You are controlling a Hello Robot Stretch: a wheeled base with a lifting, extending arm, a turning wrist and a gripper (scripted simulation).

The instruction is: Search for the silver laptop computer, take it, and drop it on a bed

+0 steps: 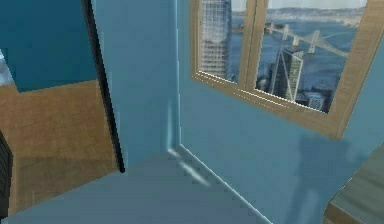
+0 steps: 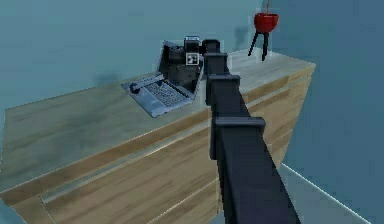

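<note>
A silver laptop (image 2: 160, 92) lies with its lid up on a long wooden desk (image 2: 90, 125) against the blue wall in the arm side view. The dark arm (image 2: 235, 130) reaches out over the desk toward it. At the arm's far end, the gripper (image 2: 180, 66) sits right at the laptop's raised screen. Because the laptop rests on the desk at and behind the fingers, I cannot tell whether the gripper holds anything.
A red object on thin black legs (image 2: 265, 25) stands at the desk's far right end. In the forward view, a wood-framed window (image 1: 285, 60) with a city view sits in a blue wall. A dark door edge (image 1: 108, 90) borders wooden floor (image 1: 50, 130). A wooden furniture corner (image 1: 365, 195) shows bottom right.
</note>
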